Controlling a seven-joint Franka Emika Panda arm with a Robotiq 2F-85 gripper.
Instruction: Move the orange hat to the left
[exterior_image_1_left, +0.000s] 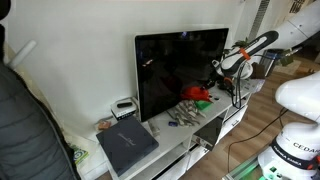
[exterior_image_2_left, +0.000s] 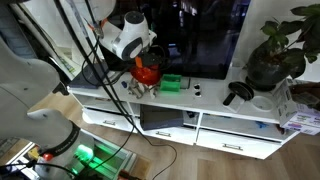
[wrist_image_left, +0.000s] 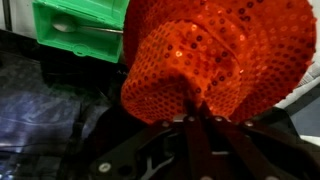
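The orange hat (wrist_image_left: 205, 55) is a sequined red-orange soft hat that fills the upper wrist view. My gripper (wrist_image_left: 192, 118) is shut on a pinched fold of its fabric and holds it up. In an exterior view the hat (exterior_image_2_left: 148, 71) hangs under the gripper (exterior_image_2_left: 143, 61) just above the white cabinet top, left of a small green object (exterior_image_2_left: 171, 83). In the other exterior view the hat (exterior_image_1_left: 198, 94) shows red in front of the TV screen.
A green box (wrist_image_left: 80, 28) sits beside the hat. A large black TV (exterior_image_1_left: 180, 70) stands behind on the white cabinet (exterior_image_2_left: 200, 110). A potted plant (exterior_image_2_left: 275, 55), a black round object (exterior_image_2_left: 238, 94) and cables (exterior_image_2_left: 100, 70) are nearby.
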